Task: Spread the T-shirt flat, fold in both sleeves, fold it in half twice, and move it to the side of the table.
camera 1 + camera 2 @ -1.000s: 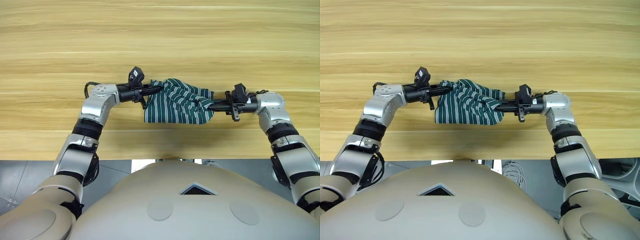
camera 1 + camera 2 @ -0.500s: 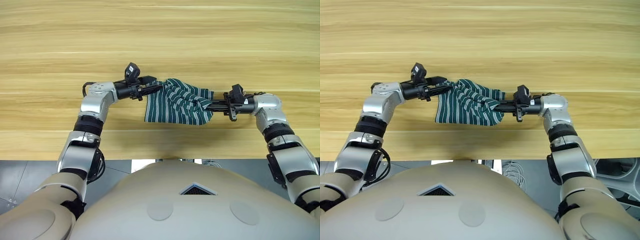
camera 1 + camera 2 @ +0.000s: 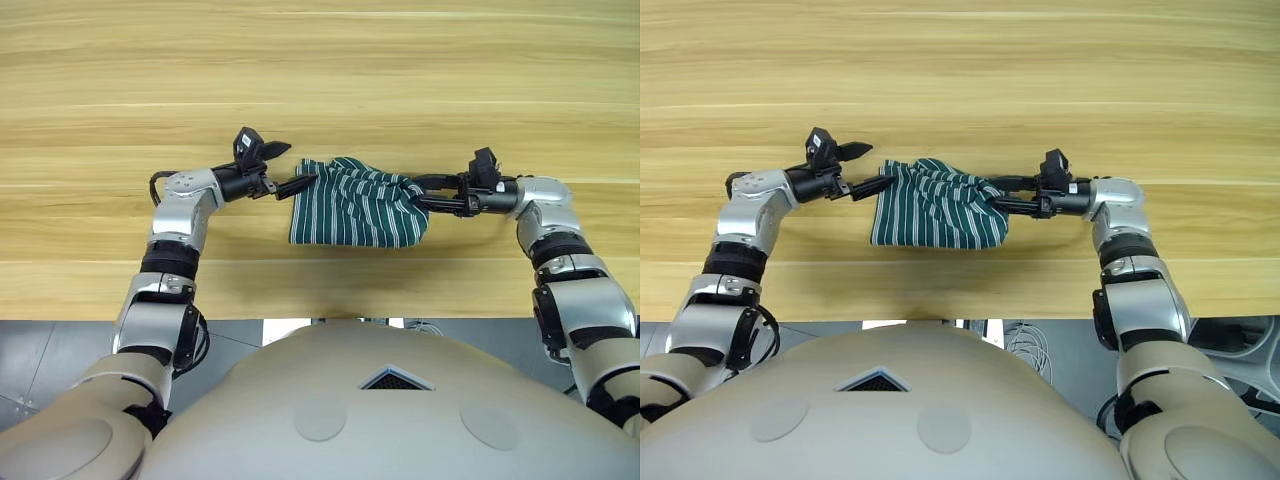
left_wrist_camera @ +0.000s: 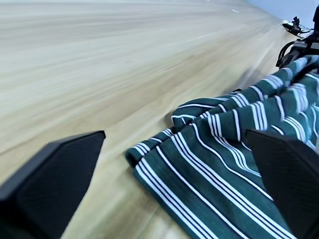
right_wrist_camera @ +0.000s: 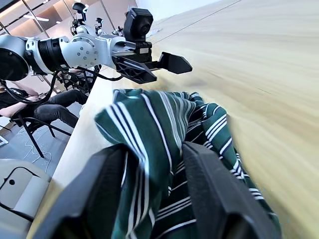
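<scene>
Opening around a fold of the crumpled T-shirt (image 3: 352, 205) at mid-frame, the right gripper (image 3: 421, 193) is letting it go; the left gripper (image 3: 300, 164) sits at the opposite corner, jaws apart.

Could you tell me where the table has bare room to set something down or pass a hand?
The table is bare beyond the T-shirt and outward of each arm. A narrow strip runs between the T-shirt and the near edge. It is crowded at the T-shirt's ends, where the left gripper and right gripper sit.
</scene>
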Available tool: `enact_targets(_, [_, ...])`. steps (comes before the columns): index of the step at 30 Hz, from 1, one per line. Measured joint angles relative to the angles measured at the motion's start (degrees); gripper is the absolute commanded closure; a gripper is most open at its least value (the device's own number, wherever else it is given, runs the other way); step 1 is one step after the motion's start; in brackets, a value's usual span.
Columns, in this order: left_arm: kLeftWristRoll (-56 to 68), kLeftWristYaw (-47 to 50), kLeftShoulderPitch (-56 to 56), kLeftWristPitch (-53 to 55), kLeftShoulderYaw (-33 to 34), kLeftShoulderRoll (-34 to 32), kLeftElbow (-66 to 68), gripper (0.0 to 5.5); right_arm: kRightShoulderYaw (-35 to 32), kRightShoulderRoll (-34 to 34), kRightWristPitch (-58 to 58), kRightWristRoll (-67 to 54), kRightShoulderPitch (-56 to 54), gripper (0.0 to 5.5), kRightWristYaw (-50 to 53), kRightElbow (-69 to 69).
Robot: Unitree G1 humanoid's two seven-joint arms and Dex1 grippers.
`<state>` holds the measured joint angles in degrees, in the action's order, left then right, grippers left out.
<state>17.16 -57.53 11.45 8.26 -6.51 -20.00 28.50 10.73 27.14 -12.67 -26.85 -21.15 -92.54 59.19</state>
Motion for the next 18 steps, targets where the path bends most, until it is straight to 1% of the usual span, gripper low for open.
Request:
enact_targets(5, [-0.04, 0.89, -2.38, -0.34, -0.15, 0.96, -3.02, 0.1, -2.83, 0.47, -1.26, 2.45, -0.84, 1.84, 0.03, 2.48])
enact_targets(7, [-0.24, 2.32, -3.31, -1.63, -0.1, 1.73, -4.51, 0.1, -5.49, 0.94, -2.98, 2.54, -0.96, 1.47, 0.13, 2.95])
enact_targets(11, [-4.3, 9.03, -5.41, -8.12, 0.09, 2.89, -8.81, 0.1, -12.02, 1.59, -6.46, 0.82, -1.07, 1.45, 0.4, -0.75])
enact_targets(14, [-10.4, 17.45, -8.55, -16.6, -0.03, 4.07, -12.17, 0.1, -18.2, 1.83, -8.17, -3.29, 0.62, 1.45, 0.85, -9.47])
enact_targets(16, [-12.53, 22.14, -10.68, -21.01, 0.84, 4.46, -14.58, 0.1, -19.03, 1.44, -8.31, -4.07, 3.75, 1.75, 2.1, -16.21])
enact_targets(17, [-12.34, 24.23, -11.78, -22.71, 2.38, 5.24, -16.87, 0.1, -18.63, 0.93, -8.41, -3.73, 5.46, 2.07, 3.32, -20.36])
enact_targets(18, [-10.94, 26.99, -12.96, -24.76, 4.75, 6.38, -20.02, 0.1, -17.22, -0.41, -8.34, -2.5, 7.28, 2.27, 4.98, -25.43])
